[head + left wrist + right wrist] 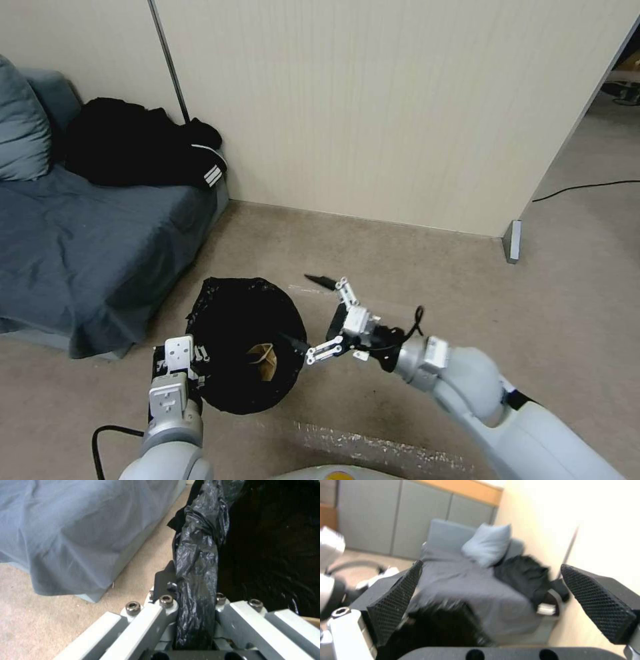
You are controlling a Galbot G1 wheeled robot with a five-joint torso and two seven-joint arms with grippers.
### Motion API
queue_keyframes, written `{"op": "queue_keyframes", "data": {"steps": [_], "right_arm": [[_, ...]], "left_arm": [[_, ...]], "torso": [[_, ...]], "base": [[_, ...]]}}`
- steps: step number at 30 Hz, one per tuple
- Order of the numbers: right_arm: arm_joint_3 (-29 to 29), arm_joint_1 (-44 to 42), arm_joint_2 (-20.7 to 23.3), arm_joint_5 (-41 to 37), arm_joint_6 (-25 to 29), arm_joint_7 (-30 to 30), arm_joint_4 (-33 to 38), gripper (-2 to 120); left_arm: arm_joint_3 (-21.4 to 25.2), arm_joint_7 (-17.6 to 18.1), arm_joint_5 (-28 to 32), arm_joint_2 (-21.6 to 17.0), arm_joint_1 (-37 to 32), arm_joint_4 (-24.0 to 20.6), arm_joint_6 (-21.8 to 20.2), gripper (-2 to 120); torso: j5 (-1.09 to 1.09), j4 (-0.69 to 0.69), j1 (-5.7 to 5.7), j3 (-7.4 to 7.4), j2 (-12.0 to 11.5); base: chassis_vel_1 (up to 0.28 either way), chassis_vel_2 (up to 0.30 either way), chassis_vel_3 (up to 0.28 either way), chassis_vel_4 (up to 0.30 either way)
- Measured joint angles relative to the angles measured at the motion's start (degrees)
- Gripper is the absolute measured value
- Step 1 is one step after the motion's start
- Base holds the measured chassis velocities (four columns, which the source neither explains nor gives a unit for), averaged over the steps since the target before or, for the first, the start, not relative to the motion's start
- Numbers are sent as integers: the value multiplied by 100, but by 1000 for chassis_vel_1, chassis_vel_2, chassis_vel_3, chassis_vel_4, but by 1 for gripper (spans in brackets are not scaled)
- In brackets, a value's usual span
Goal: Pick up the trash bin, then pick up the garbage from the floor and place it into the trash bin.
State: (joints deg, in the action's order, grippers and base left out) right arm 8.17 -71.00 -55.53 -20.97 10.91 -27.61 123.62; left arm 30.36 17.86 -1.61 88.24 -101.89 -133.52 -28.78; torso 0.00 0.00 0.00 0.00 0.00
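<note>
The round trash bin (245,347), lined with a crinkly black plastic bag, sat low in the middle of the head view. It was held up off the beige carpet floor (413,267), close to the blue-grey cloth sofa (87,247) on the left. The left gripper (179,368) was at the bin's near left edge, with its jaws pinching the bag-covered rim. I think it held the rim so the bin's mouth stayed open and facing up, ready for litter.

Inside the bin lay a brown paper bag (264,361), so some garbage looked to be in already. The right gripper (320,313) hung just right of the bin's mouth. Its jaws were spread wide with nothing between them. One tip was over the bin's edge and the other pointed off toward the cream wall panel (373,113). It looked like a hand that had let go of something.

The left wrist view showed what the head view could not: the rim (196,580) wrapped in black plastic, squeezed tight between the white finger bars. The right wrist view showed the two black bumpy pads (395,602) wide apart, with the sofa, a pale blue pillow (488,543) and a black heap of clothes (523,576) beyond them.
</note>
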Motion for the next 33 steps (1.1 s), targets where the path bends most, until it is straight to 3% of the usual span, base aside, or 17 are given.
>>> {"op": "queue_keyframes", "data": {"steps": [5, 11, 16, 23, 33], "right_arm": [[500, -512, -89, -50, 134, 332, 376, 100], [1110, -1364, -706, 430, 284, 803, 481, 100], [1163, -1540, -951, 579, 377, 969, 339, 100], [1151, -1943, -1739, 867, 688, 1391, -130, 100], [1162, -2054, -1699, 931, 814, 1521, -193, 100]], "left_arm": [[14, -51, 65, -25, 18, 28, 94, 2], [37, -58, 158, -88, 1, -9, 110, 2], [40, -58, 179, -110, -14, -45, 107, 2], [31, -55, 229, -142, -132, -163, 87, 2], [24, -48, 235, -152, -184, -216, 73, 2]], "torso": [[-1, 0, 0, 0, 0], [-1, 0, 0, 0, 0], [1, 0, 0, 0, 0], [0, 0, 0, 0, -1], [0, 0, 0, 0, -1]], "base": [[0, 0, 0, 0], [0, 0, 0, 0], [0, 0, 0, 0], [0, 0, 0, 0], [48, 42, 44, 47]]}}
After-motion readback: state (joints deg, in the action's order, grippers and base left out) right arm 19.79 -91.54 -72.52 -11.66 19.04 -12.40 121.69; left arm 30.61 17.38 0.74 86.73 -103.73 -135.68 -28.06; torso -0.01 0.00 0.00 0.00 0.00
